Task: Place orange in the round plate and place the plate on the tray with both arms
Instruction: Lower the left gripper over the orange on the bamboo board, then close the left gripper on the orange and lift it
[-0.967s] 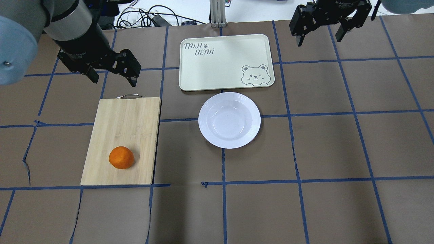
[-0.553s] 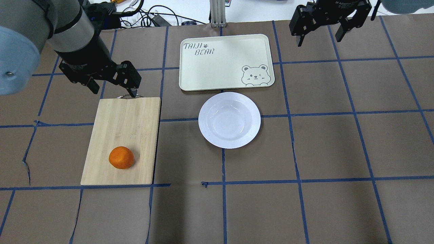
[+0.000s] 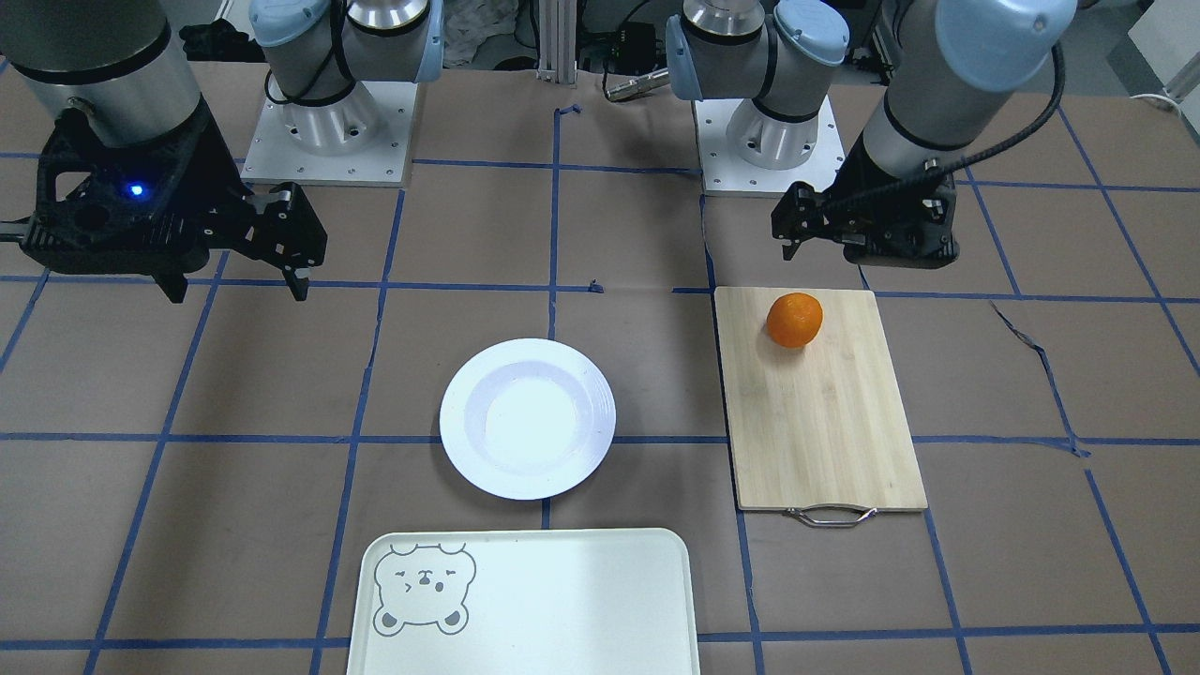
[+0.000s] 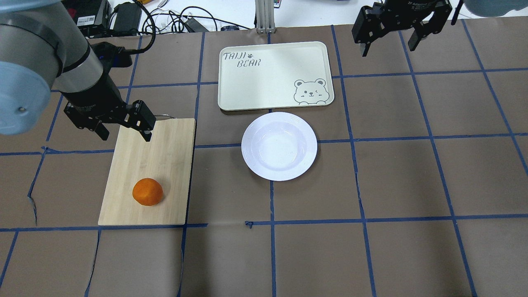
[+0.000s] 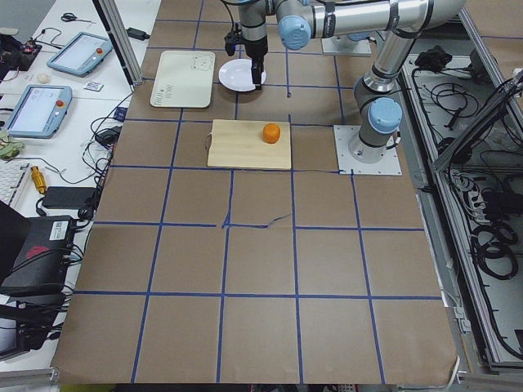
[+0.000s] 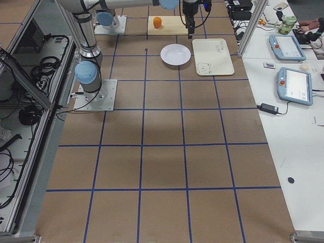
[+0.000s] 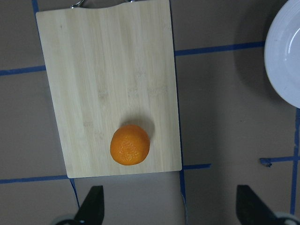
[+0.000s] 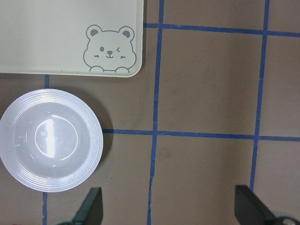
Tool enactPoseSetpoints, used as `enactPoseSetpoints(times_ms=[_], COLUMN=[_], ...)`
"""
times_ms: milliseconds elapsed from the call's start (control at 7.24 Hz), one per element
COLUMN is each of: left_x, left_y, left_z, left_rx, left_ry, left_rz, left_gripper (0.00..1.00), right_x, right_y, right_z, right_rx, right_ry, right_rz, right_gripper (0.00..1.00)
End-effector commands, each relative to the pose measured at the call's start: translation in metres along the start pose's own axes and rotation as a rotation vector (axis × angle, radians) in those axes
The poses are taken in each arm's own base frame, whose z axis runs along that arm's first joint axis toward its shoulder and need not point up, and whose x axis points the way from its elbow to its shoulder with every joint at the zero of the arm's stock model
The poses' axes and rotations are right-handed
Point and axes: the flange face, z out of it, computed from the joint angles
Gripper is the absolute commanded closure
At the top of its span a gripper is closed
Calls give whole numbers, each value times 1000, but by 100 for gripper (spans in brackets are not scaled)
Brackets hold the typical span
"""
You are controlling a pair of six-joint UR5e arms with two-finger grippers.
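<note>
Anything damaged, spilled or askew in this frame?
Only the brown table covering is torn, beside the cutting board. The orange, round plate and tray sit intact, nothing spilled.

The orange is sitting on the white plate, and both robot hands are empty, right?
Not quite. The orange sits on the wooden board, not on the plate; the overhead view shows it. The left gripper and right gripper are indeed empty.

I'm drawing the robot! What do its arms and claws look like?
The left arm and right arm are silver-grey tubes with light-blue caps. The left gripper and right gripper are black, two-fingered. Left has a black cable, right a blue light.
</note>
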Motion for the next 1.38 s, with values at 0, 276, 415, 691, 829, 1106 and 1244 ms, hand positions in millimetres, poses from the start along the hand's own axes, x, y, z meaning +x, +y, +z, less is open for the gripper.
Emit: enactPoseSetpoints(times_ms=[0, 276, 415, 691, 829, 1106, 1244], left_x=[-12, -14, -18, -20, -20, -22, -23], left_y=[5, 9, 7, 4, -1, -9, -15], left_z=[108, 167, 181, 200, 202, 195, 187], left_rx=[25, 4, -38, -87, -94, -81, -69], left_ry=[-8, -5, -40, -44, -35, -38, -42], left_rz=[-26, -21, 42, 48, 57, 57, 45], left_gripper=[0, 0, 0, 0, 10, 88, 94], right_x=[0, 0, 0, 0, 1, 0, 0], right_y=[0, 0, 0, 0, 0, 0, 0], right_z=[0, 0, -1, 0, 0, 0, 0], right_rx=[0, 0, 2, -1, 0, 0, 0], right_ry=[0, 0, 0, 0, 0, 0, 0], right_rz=[1, 1, 1, 2, 2, 1, 2], right_gripper=[0, 0, 0, 0, 0, 0, 0])
